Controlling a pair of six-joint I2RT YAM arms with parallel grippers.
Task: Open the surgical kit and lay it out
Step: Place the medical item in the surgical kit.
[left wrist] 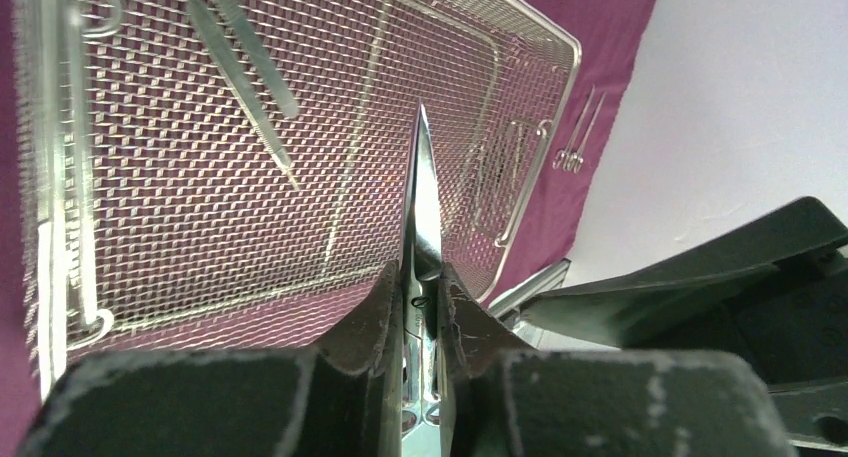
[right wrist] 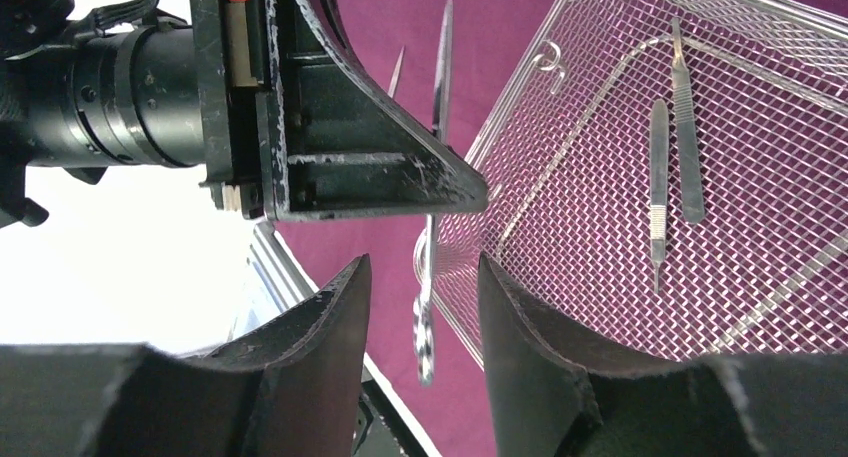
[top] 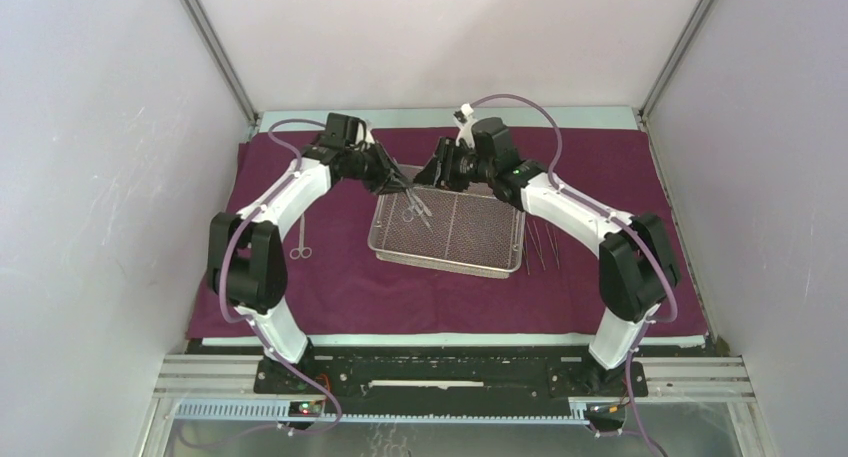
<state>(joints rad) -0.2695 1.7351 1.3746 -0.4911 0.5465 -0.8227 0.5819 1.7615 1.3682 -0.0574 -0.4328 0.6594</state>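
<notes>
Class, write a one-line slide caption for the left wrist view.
Left pincer grips scissors near the pivot, closed blades pointing across the wire-mesh tray on the maroon cloth.

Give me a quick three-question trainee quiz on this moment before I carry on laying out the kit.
1. True or false: the right pincer is shut on the scissors.
2. Which one grips the scissors? A) left pincer B) right pincer C) neither
3. Fill in: the wire-mesh tray rests on the ____.
Key: 1 false, it stands open; 2 A; 3 maroon cloth.
</notes>
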